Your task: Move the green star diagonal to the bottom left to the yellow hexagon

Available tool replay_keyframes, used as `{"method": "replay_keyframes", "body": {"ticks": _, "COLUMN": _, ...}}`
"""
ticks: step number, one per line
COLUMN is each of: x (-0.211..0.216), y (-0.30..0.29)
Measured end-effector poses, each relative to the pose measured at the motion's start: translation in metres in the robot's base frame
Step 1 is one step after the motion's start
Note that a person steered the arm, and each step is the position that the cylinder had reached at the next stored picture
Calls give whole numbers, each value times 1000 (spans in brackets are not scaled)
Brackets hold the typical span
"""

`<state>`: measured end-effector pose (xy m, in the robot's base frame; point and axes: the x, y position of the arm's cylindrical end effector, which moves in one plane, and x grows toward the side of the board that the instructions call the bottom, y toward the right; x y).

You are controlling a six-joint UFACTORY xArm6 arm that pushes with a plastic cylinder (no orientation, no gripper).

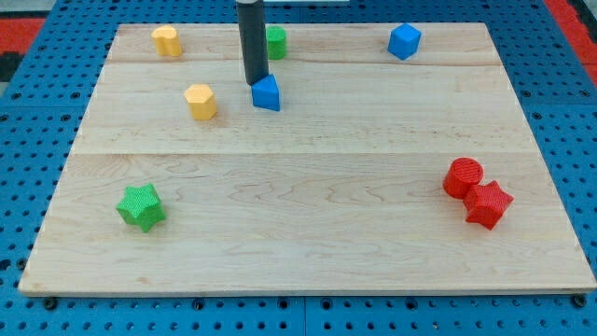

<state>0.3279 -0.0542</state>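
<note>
The green star (141, 206) lies near the board's lower left. The yellow hexagon (201, 101) sits in the upper left part, well above and to the right of the star. My tip (255, 83) ends the dark rod that comes down from the view's top; it stands just left of a blue block (267, 93), touching or nearly touching it, and to the right of the yellow hexagon. The tip is far from the green star.
A second yellow block (167, 40) sits at the upper left. A green block (275, 42) is partly hidden behind the rod. A blue cube (405, 41) is at the upper right. A red cylinder (463, 177) and a red star (488, 204) touch at the right.
</note>
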Motion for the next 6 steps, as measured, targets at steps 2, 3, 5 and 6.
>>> {"method": "replay_keyframes", "body": {"ticks": 2, "x": 114, "y": 10}}
{"method": "replay_keyframes", "body": {"ticks": 3, "x": 176, "y": -19}}
{"method": "replay_keyframes", "body": {"ticks": 5, "x": 233, "y": -105}}
{"method": "replay_keyframes", "body": {"ticks": 6, "x": 189, "y": -116}}
